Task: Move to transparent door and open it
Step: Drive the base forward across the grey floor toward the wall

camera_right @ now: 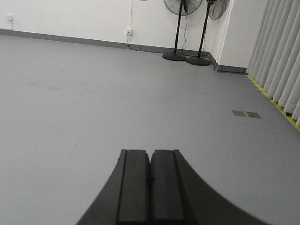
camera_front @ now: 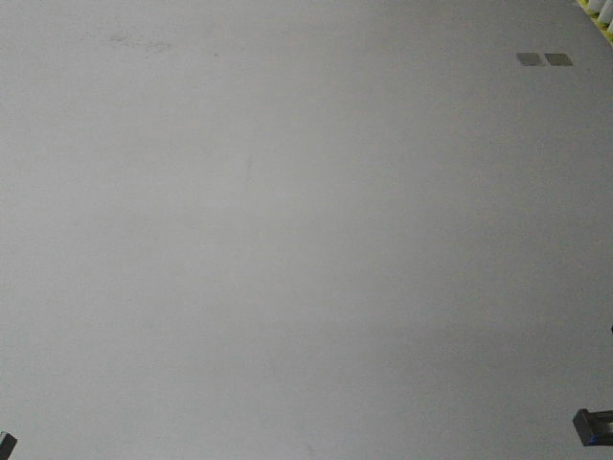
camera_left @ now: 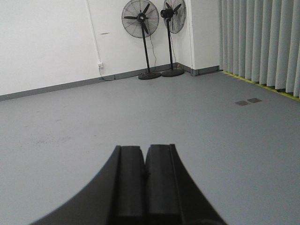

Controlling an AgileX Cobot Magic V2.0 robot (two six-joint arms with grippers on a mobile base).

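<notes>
Transparent door is nowhere in view, so probably left gripper point(camera_left: 144, 148) and right gripper point(camera_right: 150, 151) are pressed together only for driving.

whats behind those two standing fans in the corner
Behind one fan and the other fan is plain white wall with grey skirting, meeting in a corner. The fan heads and bases cover small patches of wall and skirting.

Grey floor point(camera_left: 187, 108), white walls point(camera_left: 42, 37), two pedestal fans point(camera_left: 145, 37), pleated curtain point(camera_left: 262, 42), floor plates point(camera_right: 246, 114)
</notes>
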